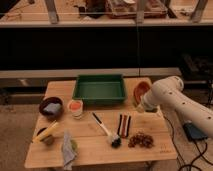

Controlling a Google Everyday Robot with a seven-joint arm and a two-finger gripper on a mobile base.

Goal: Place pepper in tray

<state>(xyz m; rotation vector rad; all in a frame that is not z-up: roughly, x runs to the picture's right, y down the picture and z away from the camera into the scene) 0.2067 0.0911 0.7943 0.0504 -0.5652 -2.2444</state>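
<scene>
Arm segments, white and thick, reach in from the right edge, the elbow bulging high above the counter's [85,145] right side and the forearm angling down toward the pincer [140,107]; whether the pincer is open, closed or gripping anything, I cannot tell; it hangs well above the wood, beside the orange bowl [141,91]; the tray [99,89] lies to its left, near but apart; no pepper can be made out; below and left of the pincer lie dark sticks [124,125], a black-bristled brush [106,129] and a brown heap [141,140]; far to its left stand a small cup [75,107], a dark bowl [50,107] and a yellow stick [46,131]; the counter is pale wood; behind it run dark shelving and metal rails.
</scene>
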